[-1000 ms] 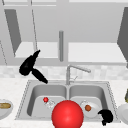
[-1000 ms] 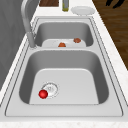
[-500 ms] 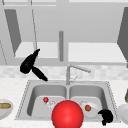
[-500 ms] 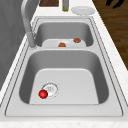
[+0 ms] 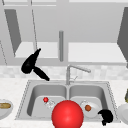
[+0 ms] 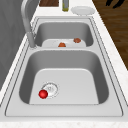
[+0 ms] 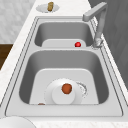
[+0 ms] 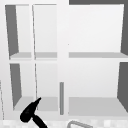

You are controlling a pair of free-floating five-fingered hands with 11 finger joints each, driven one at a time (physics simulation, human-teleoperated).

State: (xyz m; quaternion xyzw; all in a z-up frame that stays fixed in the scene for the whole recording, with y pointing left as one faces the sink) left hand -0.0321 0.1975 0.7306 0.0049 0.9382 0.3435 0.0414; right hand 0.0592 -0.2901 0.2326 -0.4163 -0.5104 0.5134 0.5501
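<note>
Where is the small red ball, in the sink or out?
In. The red ball lies on the left basin floor, beside the drain.

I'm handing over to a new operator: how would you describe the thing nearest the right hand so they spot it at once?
Start at the double sink and take the right basin, on the side of the right hand. A white plate lies on its floor by the drain. On it sits a small orange-brown ball, unlike the bright red ball in the other basin.
</note>
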